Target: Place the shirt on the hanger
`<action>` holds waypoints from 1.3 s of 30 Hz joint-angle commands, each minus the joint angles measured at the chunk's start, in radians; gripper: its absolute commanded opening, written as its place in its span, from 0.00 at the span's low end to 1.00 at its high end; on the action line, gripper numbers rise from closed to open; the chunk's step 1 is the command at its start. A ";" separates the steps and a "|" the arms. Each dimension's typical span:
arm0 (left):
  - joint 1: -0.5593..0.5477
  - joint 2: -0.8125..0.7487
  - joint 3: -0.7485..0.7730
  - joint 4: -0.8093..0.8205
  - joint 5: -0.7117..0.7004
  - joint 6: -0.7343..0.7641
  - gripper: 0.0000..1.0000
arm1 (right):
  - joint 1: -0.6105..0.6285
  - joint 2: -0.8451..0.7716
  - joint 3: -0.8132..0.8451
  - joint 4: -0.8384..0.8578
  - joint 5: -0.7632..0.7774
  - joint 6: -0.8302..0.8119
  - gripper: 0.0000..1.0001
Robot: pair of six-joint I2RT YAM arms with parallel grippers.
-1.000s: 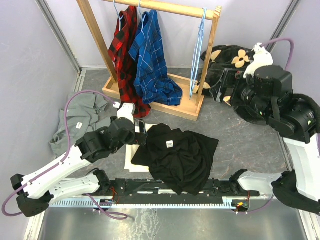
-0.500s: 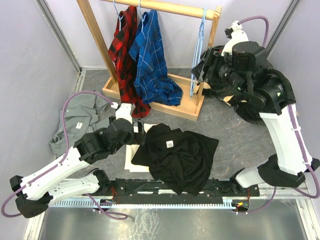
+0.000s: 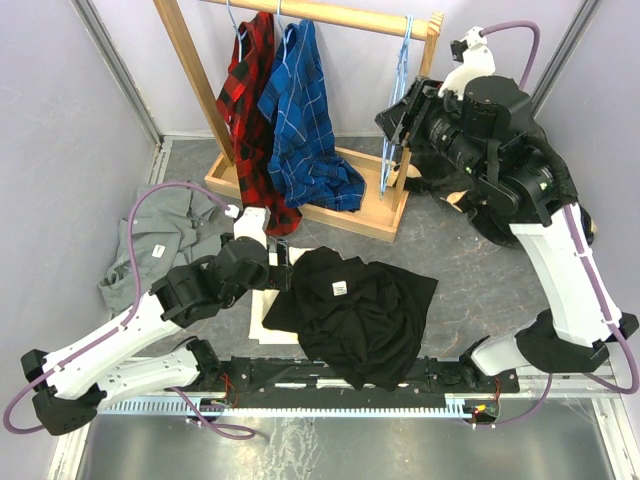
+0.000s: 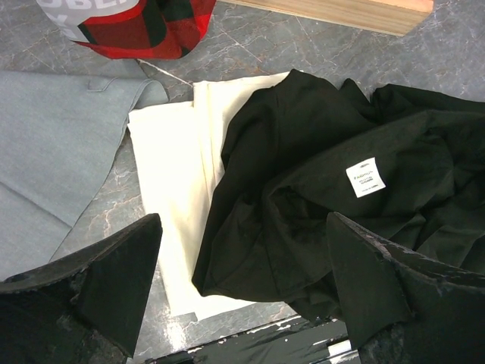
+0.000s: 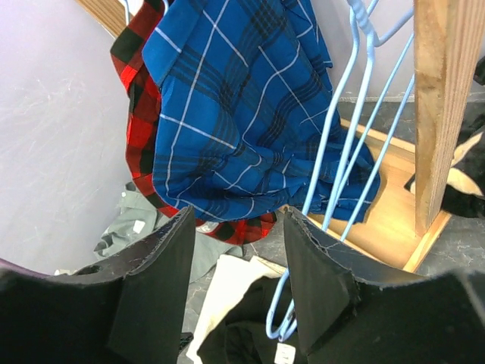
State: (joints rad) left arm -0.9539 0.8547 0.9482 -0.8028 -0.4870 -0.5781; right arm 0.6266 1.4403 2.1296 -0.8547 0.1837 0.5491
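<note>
The shirt (image 3: 355, 315) is lying crumpled on the grey worktop (image 3: 480, 270) just in front of the arm bases, collar side up, with its small white label (image 3: 339, 288) showing near the middle of the heap. Its left edge is resting on a cream cloth (image 3: 268, 315), and beyond that cloth a grey shirt (image 3: 165, 235) is spreading toward the left wall. The left gripper (image 3: 283, 262) is hovering well above the shirt's upper left edge. In the left wrist view its jaws are standing wide apart and holding nothing, with the black fabric (image 4: 318, 167) and the cream cloth (image 4: 174, 189) both showing in the gap. The hanger (image 3: 386, 172) is hanging with a few others like it at the right end of the wooden rack (image 3: 300, 12), just beside the upright post. The right gripper (image 3: 396, 118) is reaching up to those wires from the right. In the right wrist view its jaws are standing partly apart, gripping nothing. The light-blue wires (image 5: 327, 133) are running down just beside the right-hand finger (image 5: 318, 280), and their bottom corner is showing in the gap, though I cannot tell whether wire and finger are touching. A blue plaid shirt (image 5: 235, 106) and a red plaid shirt (image 5: 136, 114) are hanging further left on the same rail.
</note>
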 commanded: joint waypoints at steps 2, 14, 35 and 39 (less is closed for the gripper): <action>0.003 -0.001 -0.002 0.053 0.009 0.037 0.94 | 0.012 0.042 0.006 0.051 0.057 0.001 0.57; 0.003 0.001 -0.009 0.068 0.030 0.046 0.93 | 0.018 0.072 -0.023 -0.006 0.182 0.000 0.53; 0.003 0.002 -0.011 0.075 0.037 0.056 0.90 | 0.016 0.162 -0.029 0.007 0.202 -0.014 0.38; 0.004 0.000 -0.011 0.077 0.037 0.057 0.90 | 0.017 0.188 0.002 -0.008 0.210 -0.023 0.28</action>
State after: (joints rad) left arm -0.9539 0.8623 0.9413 -0.7746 -0.4595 -0.5663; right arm 0.6395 1.6123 2.0773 -0.8772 0.3603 0.5442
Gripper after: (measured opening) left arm 0.905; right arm 0.318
